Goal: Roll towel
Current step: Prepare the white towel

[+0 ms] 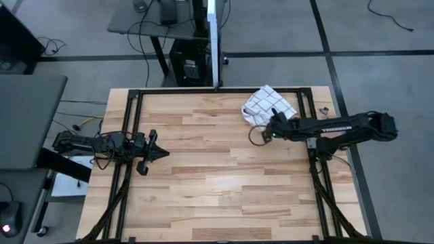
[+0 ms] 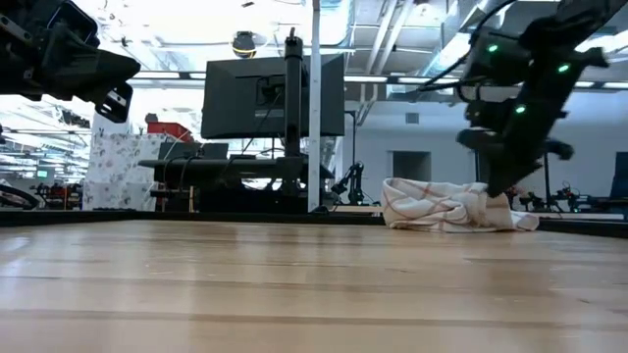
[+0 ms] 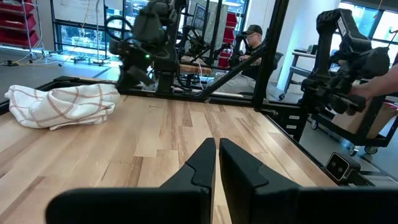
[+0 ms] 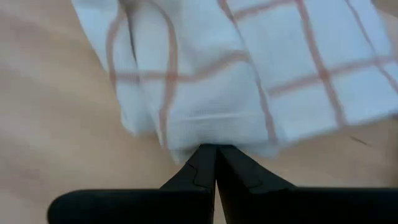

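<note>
A pale wooden desk [image 1: 217,183] in a black frame stands on a grey floor, with a monitor [image 2: 273,95] beyond its far edge. The towel [image 1: 270,105] lies bunched near the far right corner. The right gripper [image 1: 263,130] sits at the towel's near edge, fingers pressed together with nothing between them, as its wrist view shows. The left gripper [image 1: 161,153] hovers near the left edge, fingers together, holding nothing. Only the left wrist view shows a seated person [image 3: 247,53] in the room behind.
</note>
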Controlling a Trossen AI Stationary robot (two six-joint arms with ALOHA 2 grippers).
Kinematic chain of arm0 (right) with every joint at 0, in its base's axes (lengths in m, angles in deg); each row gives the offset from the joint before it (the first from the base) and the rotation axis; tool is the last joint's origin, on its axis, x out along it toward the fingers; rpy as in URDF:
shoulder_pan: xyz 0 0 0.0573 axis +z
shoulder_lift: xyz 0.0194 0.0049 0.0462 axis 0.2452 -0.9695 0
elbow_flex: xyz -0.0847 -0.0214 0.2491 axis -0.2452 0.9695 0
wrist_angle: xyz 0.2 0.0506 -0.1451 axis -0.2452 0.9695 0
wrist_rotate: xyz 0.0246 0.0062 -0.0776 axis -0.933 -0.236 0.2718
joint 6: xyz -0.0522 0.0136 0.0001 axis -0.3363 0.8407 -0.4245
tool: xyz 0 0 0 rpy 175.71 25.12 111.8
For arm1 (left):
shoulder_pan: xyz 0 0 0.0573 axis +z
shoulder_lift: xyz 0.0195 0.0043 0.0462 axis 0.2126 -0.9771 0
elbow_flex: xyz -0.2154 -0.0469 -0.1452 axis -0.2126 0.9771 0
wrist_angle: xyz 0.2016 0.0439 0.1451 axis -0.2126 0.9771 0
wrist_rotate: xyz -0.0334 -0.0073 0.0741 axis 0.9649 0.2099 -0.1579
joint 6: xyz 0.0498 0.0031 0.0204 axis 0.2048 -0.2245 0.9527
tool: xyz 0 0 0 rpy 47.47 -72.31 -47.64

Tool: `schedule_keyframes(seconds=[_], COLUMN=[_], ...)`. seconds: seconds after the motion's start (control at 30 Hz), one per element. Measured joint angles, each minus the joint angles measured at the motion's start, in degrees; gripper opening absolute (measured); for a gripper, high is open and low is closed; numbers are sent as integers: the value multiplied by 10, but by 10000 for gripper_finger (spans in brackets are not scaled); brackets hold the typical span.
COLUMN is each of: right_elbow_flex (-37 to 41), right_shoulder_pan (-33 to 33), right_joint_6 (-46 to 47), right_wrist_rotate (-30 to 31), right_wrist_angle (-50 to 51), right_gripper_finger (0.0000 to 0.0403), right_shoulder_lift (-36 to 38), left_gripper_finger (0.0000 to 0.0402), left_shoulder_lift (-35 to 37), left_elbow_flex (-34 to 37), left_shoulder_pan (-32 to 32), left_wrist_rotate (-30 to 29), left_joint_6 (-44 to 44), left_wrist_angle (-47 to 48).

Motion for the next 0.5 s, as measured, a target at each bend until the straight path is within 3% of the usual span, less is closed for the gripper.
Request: schedule_keyframes(seconds=[0.27,0.5], right_elbow_flex=[0,-1], right_shoulder_pan=[-47,-63], right_joint_6=[-12,-72], right_wrist_rotate=[-10,-146], right_wrist_angle=[-168,-310], right_gripper_finger=[0,0], right_shoulder_lift=[-3,-41], left_gripper_finger=[7,7], left_shoulder_lift=[0,0], left_elbow_flex=[0,0], left_shoulder_pan=[0,0], left_wrist_rotate=[0,0], left_joint_6=[0,0], left_wrist_angle=[0,0])
